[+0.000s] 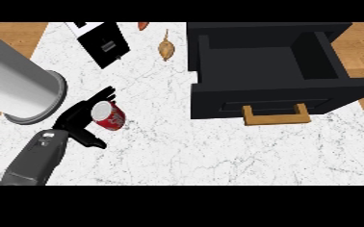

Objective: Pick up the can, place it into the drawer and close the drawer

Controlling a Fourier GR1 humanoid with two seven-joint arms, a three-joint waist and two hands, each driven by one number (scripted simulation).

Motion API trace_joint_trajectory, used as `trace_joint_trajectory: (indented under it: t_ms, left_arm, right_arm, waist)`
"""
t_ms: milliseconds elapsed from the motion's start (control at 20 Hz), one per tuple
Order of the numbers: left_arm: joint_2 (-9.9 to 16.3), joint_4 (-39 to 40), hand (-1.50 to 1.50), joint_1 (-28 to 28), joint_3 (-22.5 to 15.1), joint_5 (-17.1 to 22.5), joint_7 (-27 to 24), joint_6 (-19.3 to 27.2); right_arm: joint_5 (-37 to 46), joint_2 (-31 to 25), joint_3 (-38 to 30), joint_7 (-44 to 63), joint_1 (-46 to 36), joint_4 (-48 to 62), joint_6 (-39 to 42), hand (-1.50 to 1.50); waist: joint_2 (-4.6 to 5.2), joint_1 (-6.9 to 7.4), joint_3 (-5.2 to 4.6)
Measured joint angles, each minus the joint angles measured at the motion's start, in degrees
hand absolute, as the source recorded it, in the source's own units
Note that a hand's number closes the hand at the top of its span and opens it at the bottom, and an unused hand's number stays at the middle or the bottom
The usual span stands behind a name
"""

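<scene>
Marble counter (213, 149): one can (109, 116), one drawer (266, 72).

Even, bright light is falling across the white marbled worktop (213, 149), with no single source standing out. Shadows are lying soft and faint: a weak dark fringe is showing under the black drawer (266, 72) along its front edge, and another is sitting beneath the left hand (82, 118) and the red can (110, 116). The drawer's inside is reading as near-uniform black, swallowing detail. A pale sheen is running down the grey cylinder (25, 84) at the left, brighter along its middle. No glare is washing anything out. Edges are looking slightly soft and jagged throughout, and straight lines are staying straight toward the borders.
</scene>
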Motion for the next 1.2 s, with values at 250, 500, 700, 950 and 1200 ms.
trace_joint_trajectory:
  t_ms: [250, 500, 700, 950, 1200]
  left_arm:
    - [-1.1, 1.3, 1.50, -1.9, 1.2, 1.6, 2.3, -2.3]
    - [-2.2, 0.9, 1.50, -3.4, 1.1, 2.3, 5.5, -5.7]
    - [-3.1, -1.2, 1.50, -3.6, 1.0, 3.0, 6.4, -7.9]
    - [-5.2, -3.7, 1.50, -3.3, 4.3, 7.2, 6.8, -4.1]
    - [-8.8, -5.1, 1.50, -1.7, 12.4, 14.0, 2.8, 11.1]
  right_arm:
    - [-1.4, 0.2, -0.4, 1.1, 0.9, -1.2, 0.4, -1.50]
    - [-1.2, 1.8, -0.1, 1.4, 1.8, -2.3, 0.6, -1.50]
    - [-1.0, 2.5, 0.1, 1.6, 1.6, -2.6, 0.4, -1.50]
    - [-2.1, 3.1, -0.7, 2.5, 3.1, -4.0, 0.2, -1.50]
    - [-1.7, 4.3, -1.4, 2.1, 4.4, -4.9, 0.1, -1.50]
  waist:
    - [-0.11, -0.01, 0.02]
    - [-0.24, 0.26, 0.06]
    - [-0.29, 0.55, 0.05]
    - [-0.72, 1.25, 0.13]
    - [-1.27, 2.63, 0.28]
